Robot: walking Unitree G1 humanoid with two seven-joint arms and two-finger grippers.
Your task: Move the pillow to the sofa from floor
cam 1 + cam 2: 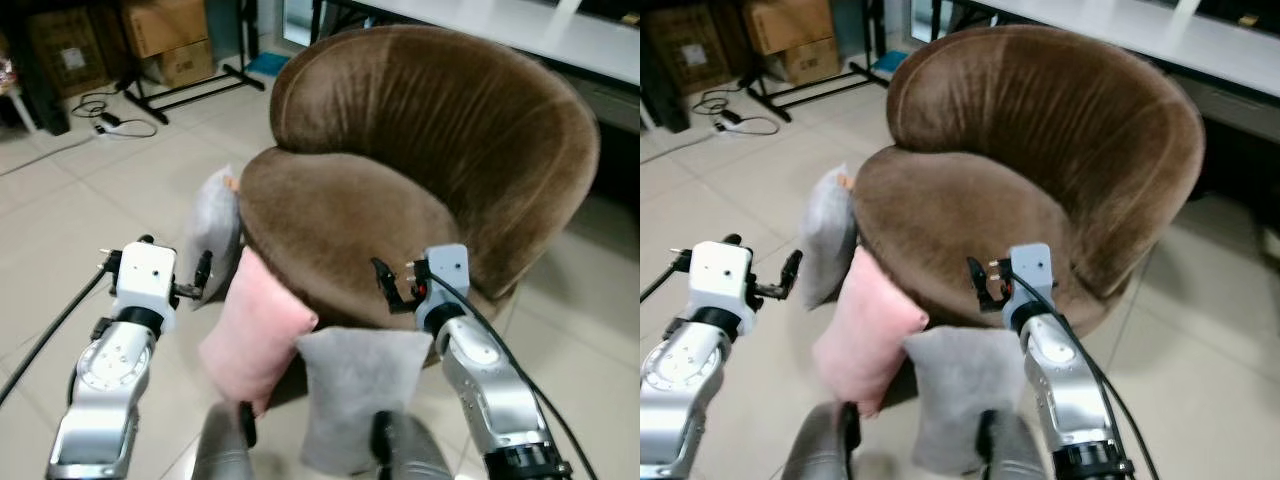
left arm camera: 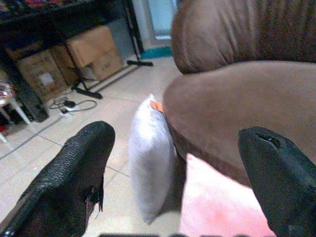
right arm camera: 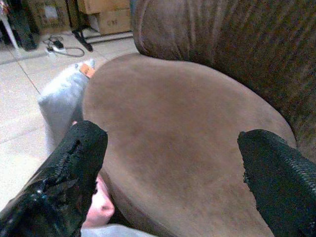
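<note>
Plainly, the brown sofa (image 1: 400, 190) has a bare seat, and all three pillows are on the floor (image 1: 90, 210) against its base: a grey pillow (image 1: 365, 395) in front, a pink pillow (image 1: 255, 335) leaning beside it, another grey pillow (image 1: 212, 232) on the sofa's left. Both pincers hang spread and hold nothing, the left pincer (image 1: 198, 278) just beside the far grey pillow, the right pincer (image 1: 392, 288) over the seat's front edge. No grasp has begun; next, I judge, a pincer must drop and close on one pillow.
</note>
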